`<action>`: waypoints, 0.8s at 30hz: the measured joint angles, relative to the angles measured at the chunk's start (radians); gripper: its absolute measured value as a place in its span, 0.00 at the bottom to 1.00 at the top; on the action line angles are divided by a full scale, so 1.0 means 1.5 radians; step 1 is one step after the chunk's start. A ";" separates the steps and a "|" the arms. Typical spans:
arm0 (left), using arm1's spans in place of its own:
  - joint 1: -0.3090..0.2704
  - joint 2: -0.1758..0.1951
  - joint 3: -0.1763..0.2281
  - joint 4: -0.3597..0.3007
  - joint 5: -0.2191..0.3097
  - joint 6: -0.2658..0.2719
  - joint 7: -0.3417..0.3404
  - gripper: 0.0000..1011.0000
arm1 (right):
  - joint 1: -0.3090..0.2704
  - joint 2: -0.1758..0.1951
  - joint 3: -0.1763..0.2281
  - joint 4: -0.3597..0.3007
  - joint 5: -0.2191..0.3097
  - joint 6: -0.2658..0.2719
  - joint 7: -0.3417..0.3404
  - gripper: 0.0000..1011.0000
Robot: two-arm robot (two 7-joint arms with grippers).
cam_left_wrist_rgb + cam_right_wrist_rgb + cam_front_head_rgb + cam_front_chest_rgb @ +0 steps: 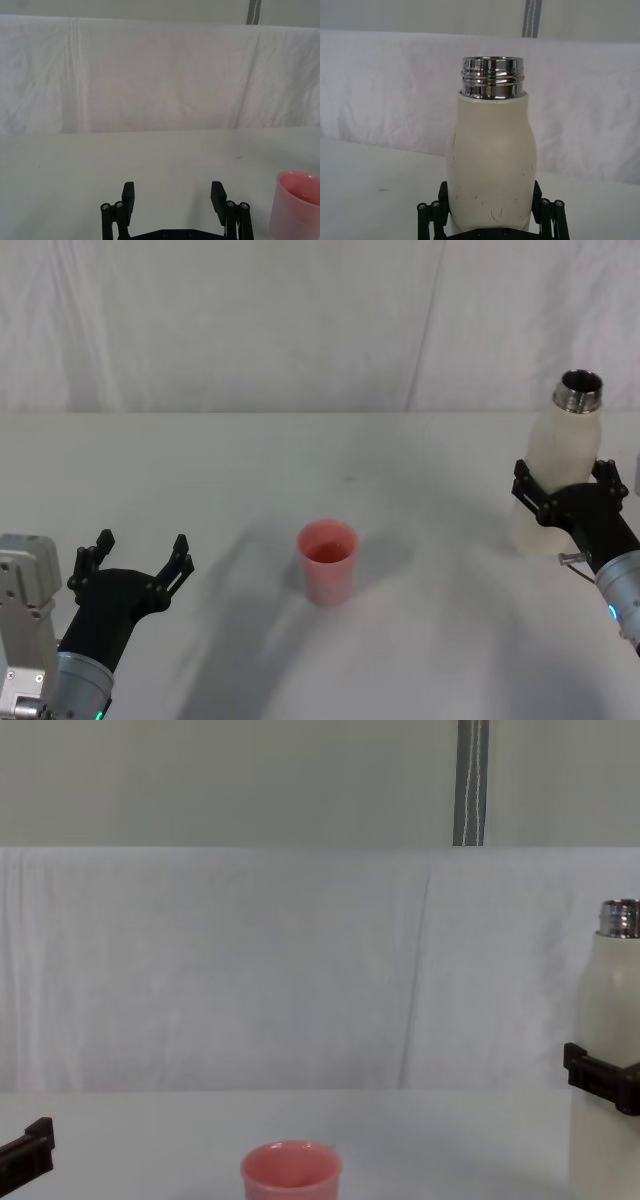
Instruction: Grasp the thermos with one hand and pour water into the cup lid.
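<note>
The thermos [557,472] is held upright at the tabletop's [300,460] right, clasped around its middle by the right claw [570,488]. The cup lid [327,561] sits mid-tabletop. The left claw [137,558] hovers wide, empty, front-left.

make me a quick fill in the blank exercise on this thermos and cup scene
1. The right gripper has its fingers on either side of the ____.
2. The cup lid is coloured ____.
3. The left gripper holds nothing and its fingers are ____.
4. The thermos is held upright with a bare ____ neck.

Missing words: thermos; pink; open; steel
</note>
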 joint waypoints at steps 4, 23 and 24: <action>0.000 0.000 0.000 0.000 0.000 0.000 0.000 0.99 | -0.002 -0.003 0.003 0.005 0.010 0.000 0.000 0.94; 0.000 0.000 0.000 0.000 0.000 0.000 0.000 0.99 | -0.007 -0.009 -0.001 0.023 0.022 -0.009 -0.010 0.94; 0.000 0.000 0.000 0.000 0.000 0.000 0.000 0.99 | -0.007 -0.009 -0.001 0.023 0.022 -0.009 -0.010 0.94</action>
